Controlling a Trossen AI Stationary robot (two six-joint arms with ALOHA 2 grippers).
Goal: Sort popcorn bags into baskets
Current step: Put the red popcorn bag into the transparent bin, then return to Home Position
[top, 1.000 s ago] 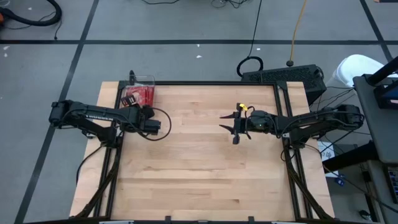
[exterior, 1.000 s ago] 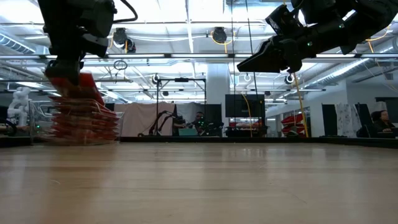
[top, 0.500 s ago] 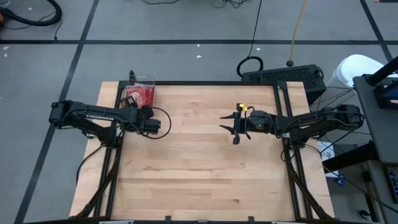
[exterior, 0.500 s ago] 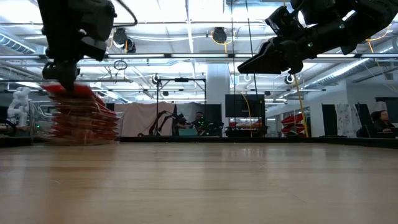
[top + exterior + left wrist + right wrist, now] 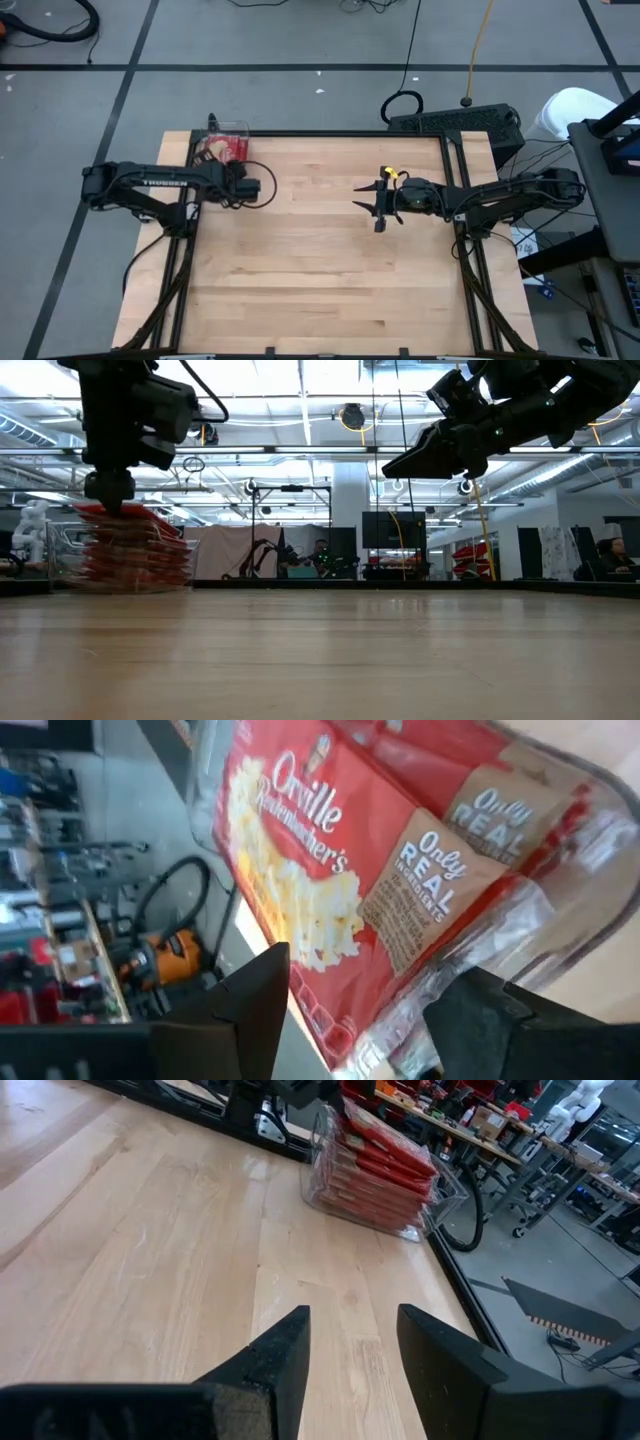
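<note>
Popcorn bags [image 5: 135,550] sit stacked in the clear basket [image 5: 226,148] at the far left corner of the surface [image 5: 320,250], and the left tool [image 5: 225,172] hangs directly over that stack with its fingers spread and nothing between them. From its own wrist camera the top packet [image 5: 350,870] lies just ahead of the fingertips, face up, its long axis running along the basket's length. The left arm is plainly the nearer one; any lift away should go straight up from the pile. The right tool [image 5: 350,1350] waits well apart over the middle of the surface, fingers parted and empty (the basket lies ahead of it). No loose packets show on the bare wood. Beyond it lies a workshop with racks and cables.
</note>
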